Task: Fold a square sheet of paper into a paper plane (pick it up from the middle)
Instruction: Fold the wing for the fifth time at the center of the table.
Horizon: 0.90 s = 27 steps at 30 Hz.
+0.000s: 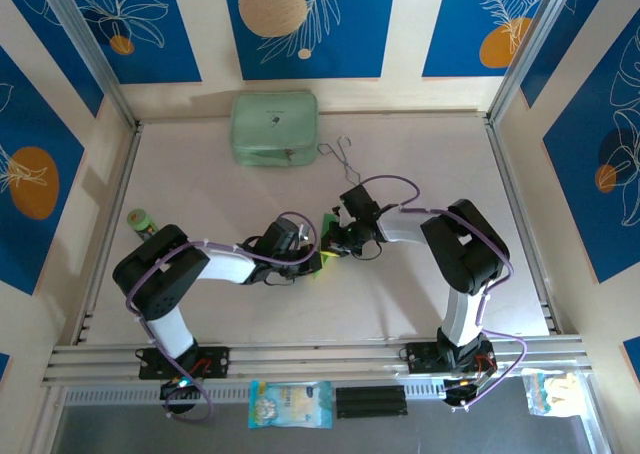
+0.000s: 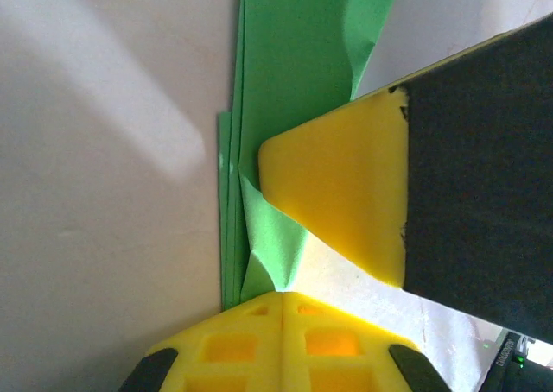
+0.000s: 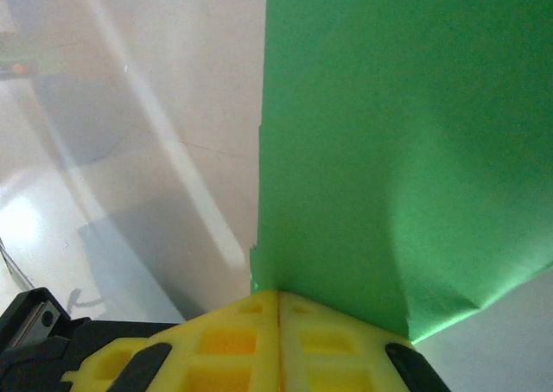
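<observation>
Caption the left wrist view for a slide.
Left gripper, jaws shut on the folded paper, beside the right gripper's yellow finger.

No legible text or numbers; print on the blue packet (image 1: 290,404) too small

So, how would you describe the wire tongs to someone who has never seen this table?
Look at the far edge of the pale table, where a mint-green case lies. Just right of its near corner lie the wire tongs. They are thin bare metal wire, while the case is broad and green.
</observation>
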Motion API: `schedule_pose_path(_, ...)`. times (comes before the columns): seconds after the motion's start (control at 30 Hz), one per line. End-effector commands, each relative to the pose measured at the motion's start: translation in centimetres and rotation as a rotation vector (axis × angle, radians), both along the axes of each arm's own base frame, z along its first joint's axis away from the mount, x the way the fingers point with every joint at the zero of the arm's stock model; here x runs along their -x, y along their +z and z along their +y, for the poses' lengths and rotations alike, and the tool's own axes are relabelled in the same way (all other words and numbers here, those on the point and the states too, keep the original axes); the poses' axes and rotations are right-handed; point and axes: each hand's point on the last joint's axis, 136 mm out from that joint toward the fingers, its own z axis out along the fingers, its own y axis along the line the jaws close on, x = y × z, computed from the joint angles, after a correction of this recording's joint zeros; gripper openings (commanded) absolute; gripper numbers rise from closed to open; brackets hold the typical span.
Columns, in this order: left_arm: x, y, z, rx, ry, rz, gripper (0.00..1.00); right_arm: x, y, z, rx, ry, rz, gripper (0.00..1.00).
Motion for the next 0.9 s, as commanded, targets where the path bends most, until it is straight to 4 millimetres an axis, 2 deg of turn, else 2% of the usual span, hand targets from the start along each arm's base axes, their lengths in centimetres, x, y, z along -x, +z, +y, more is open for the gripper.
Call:
schedule_pose_path(0.0,2.3,-2.5,2.2,-0.094,-0.018,0.093,0.04,0.9,-3.7,-2.7,0.177,-0.028,0.053,0.07)
schedule_pose_path(0.4,6.8,-2.5,4.0,-0.170,-0.125,0.155,0.06,0.7,-4.3,-3.1,0.210,-0.034,0.073,0.07)
schedule_pose_path(0.53,5.9,-0.2,4.1,-0.185,-0.139,0.076,0.07,0.9,-4.2,-2.9,0.210,-0.033,0.078,0.07)
schedule_pose_path(0.7,2.9,3.7,2.5,-0.122,-0.094,-0.071,0.09,1.5,-3.8,-2.2,0.200,-0.049,0.100,0.07)
schedule_pose_path(0.77,1.9,4.3,1.7,-0.086,-0.073,-0.103,0.09,1.8,-3.6,-1.8,0.192,-0.063,0.114,0.08)
schedule_pose_path(0.87,0.9,4.1,0.3,-0.043,-0.062,-0.100,0.09,2.0,-3.3,-1.3,0.179,-0.081,0.132,0.07)
